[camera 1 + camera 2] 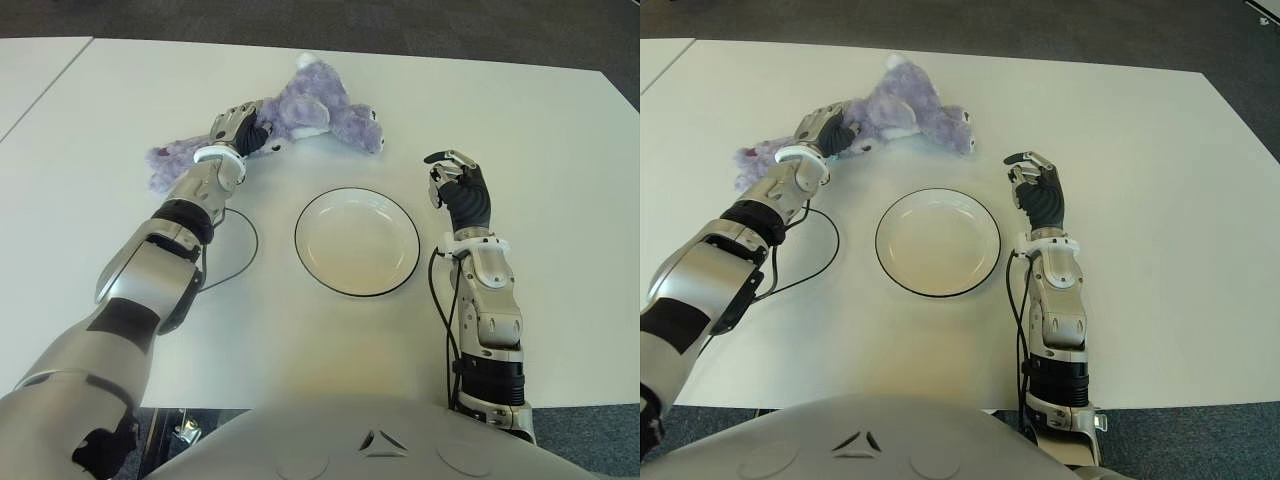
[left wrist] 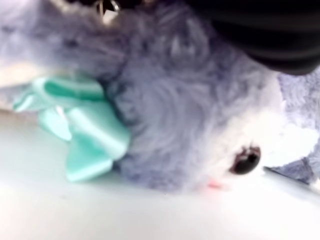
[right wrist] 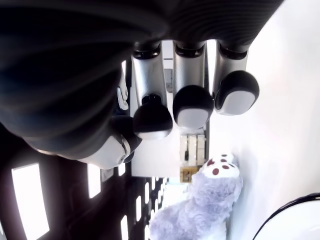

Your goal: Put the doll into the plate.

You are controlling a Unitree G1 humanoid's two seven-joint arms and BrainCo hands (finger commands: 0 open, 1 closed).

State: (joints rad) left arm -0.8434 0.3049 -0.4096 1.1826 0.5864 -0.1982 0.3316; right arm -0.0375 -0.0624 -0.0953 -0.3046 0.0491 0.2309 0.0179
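On the far left of the white surface [image 1: 560, 150], I see my left hand [image 1: 238, 128] reaching forward, its fingers curled down into the purple plush doll [image 1: 315, 108]. Whether they have closed fully around it I cannot tell. The doll lies stretched across the surface on its side, one limb trailing out to the left past my wrist. From the left wrist view, I see its fur close up, a pale green ribbon bow [image 2: 82, 125] at its neck and one dark eye, with the doll lying on the surface. A thin black cable [image 1: 235, 262] loops on the surface beside my left forearm. In the middle, nearer to me than the doll and apart from it, sits the round white plate [image 1: 357, 242] with a dark rim. To the right of the plate, my right hand [image 1: 458, 185] shows with loosely curled fingers, holding nothing.
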